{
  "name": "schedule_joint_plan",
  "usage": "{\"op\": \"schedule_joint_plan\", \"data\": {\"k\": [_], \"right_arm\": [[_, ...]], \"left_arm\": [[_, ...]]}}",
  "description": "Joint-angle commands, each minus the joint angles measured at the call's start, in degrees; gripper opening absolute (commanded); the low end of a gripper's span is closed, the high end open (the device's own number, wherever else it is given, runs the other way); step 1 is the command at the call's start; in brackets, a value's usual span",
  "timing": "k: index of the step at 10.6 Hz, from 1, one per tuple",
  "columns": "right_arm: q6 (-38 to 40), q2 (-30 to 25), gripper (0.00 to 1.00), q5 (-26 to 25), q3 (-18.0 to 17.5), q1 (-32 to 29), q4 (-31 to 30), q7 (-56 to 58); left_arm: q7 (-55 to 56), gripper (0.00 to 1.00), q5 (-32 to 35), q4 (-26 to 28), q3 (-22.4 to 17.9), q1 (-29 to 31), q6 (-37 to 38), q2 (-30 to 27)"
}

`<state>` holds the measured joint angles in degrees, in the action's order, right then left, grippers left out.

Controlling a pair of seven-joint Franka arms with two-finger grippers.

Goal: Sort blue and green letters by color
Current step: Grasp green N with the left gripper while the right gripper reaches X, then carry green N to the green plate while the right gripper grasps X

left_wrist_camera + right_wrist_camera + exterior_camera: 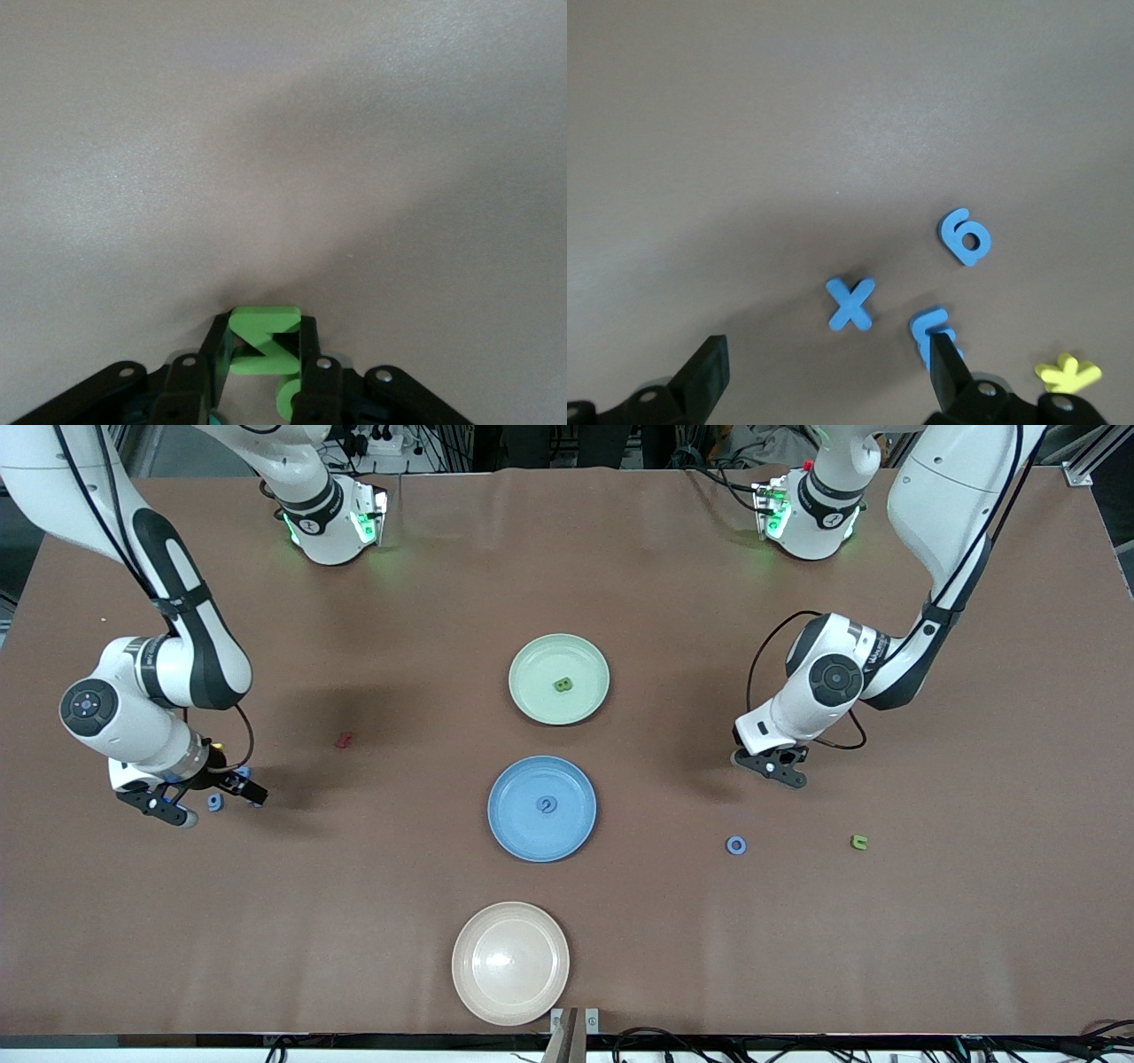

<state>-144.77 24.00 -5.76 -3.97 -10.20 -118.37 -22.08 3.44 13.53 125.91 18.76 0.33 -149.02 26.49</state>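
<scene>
Green N (263,341) sits clamped in the left pincer (266,367) just above the tabletop (620,868). Right pincer (824,376) hangs spread over the blue X (851,304), beside the 3 (930,332) and 9 (965,235).

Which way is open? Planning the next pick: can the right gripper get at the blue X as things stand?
Probably yes: the right gripper is open just over the blue X, with nothing between.
</scene>
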Motion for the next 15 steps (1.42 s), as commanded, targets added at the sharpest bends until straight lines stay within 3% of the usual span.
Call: {"op": "schedule_joint_plan", "data": {"k": [1,5,6,8,9,12,13,14,15], "right_arm": [[-4.81,4.2,1.0,0.05,-0.78,-1.14,0.51,0.11],[-6.39,6.4,1.0,0.4,-0.78,-0.88,0.07,-0.24],[-7.62,6.67,0.93,0.4,-0.78,-0.79,-0.1,-0.24],[-7.54,6.76,0.48,0.4,-0.78,-0.79,-0.1,-0.24],[-7.37,6.76,0.31,0.32,-0.78,-0.79,-0.1,-0.15],[-6.93,6.76,0.14,0.31,-0.69,-0.87,-0.1,0.11],[-6.93,6.76,0.08,0.31,-0.6,-0.87,-0.1,0.2],[-6.75,6.32,0.02,0.31,-0.6,-0.53,0.07,0.11],[-6.14,5.45,0.0,0.23,-0.6,-0.09,0.77,-0.15]], "left_arm": [[0.87,0.0,0.54,-0.74,2.05,0.64,0.23,-1.7],[18.05,0.0,0.36,-5.49,11.0,-0.32,2.95,-1.62],[24.19,0.0,0.36,-5.5,14.16,-0.68,2.95,-1.18],[38.15,0.0,0.36,-5.76,16.82,-4.79,2.95,-1.09],[44.66,0.0,0.36,-6.55,16.83,-8.29,3.04,-0.66],[59.28,0.0,0.79,-8.31,16.57,-17.01,2.95,1.19],[61.84,0.13,0.97,-8.4,16.48,-18.51,2.95,1.54],[63.17,0.49,1.06,-8.49,16.48,-19.3,2.95,1.63],[63.27,0.76,1.15,-9.01,16.39,-19.66,2.95,1.72]]}}
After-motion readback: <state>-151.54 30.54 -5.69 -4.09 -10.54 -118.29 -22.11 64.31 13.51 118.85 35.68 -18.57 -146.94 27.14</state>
